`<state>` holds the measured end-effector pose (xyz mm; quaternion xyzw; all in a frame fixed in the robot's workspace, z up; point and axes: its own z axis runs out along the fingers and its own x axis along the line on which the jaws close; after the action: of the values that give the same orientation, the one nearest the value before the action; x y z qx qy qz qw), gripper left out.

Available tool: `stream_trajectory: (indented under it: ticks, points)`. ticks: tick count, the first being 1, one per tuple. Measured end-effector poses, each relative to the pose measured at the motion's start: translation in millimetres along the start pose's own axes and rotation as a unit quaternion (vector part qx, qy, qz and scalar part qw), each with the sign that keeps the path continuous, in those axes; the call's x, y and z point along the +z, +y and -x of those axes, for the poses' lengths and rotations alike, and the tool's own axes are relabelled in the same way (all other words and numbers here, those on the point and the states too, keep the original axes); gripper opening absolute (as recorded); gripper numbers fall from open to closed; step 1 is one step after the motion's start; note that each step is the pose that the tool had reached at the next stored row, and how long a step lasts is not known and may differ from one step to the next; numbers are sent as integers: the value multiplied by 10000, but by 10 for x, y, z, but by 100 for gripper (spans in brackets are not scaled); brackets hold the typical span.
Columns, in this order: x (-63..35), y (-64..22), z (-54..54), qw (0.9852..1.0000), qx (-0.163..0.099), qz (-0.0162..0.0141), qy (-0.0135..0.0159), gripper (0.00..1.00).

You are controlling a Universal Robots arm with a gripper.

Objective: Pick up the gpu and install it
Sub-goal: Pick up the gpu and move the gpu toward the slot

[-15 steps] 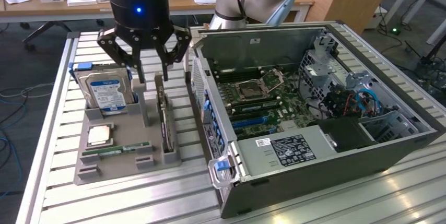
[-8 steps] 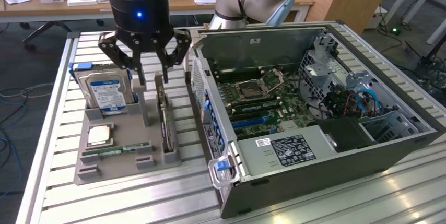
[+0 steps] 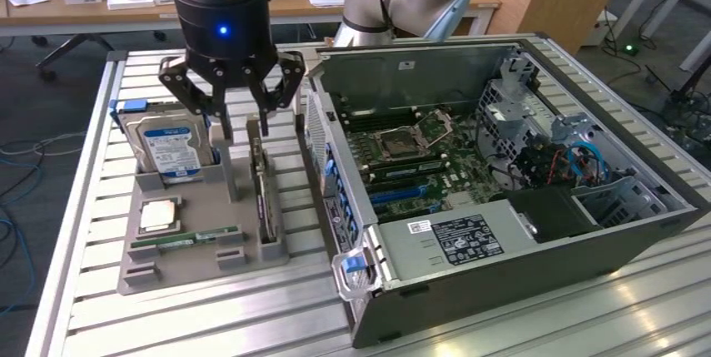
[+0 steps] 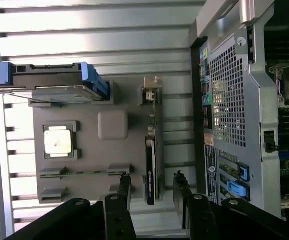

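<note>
Gripper (image 4: 153, 177) fingers are spread wide apart with nothing in them, lined up so one lands on either side of the gpu (image 4: 152, 150) right below. That card stands on its long edge in a slot of the grey holder tray (image 4: 84, 150) (handy, both faces stay free to pinch). Hard drive (image 4: 49, 85) sits off to one side of the gripper, the open PC case (image 4: 234, 100) on the other.
</note>
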<state>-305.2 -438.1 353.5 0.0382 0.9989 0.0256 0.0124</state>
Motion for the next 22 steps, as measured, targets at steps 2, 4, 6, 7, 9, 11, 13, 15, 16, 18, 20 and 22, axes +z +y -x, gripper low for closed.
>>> stream_trajectory:
  ticks: [2,4,6,7,9,11,13,15,16,18,20,22]
  points:
    - [11,-1,0,10000,0,0,0,47]
    - [21,-1,0,10000,0,1,0,47]
    - [33,-2,-1,10000,0,1,0,47]
    - [38,-2,-1,10000,0,1,0,47]
    - [48,-3,-1,10000,0,1,0,47]
    - [57,-3,-2,10000,0,1,0,47]
    - [66,-4,-2,10000,0,2,0,47]
    - [78,-4,-2,10000,0,2,0,47]
    - [86,-5,-2,10000,0,2,0,47]
    - [101,-5,-2,10000,0,2,0,47]
    - [116,-6,-3,10000,0,2,0,47]
    - [132,-7,-3,10000,0,2,0,47]
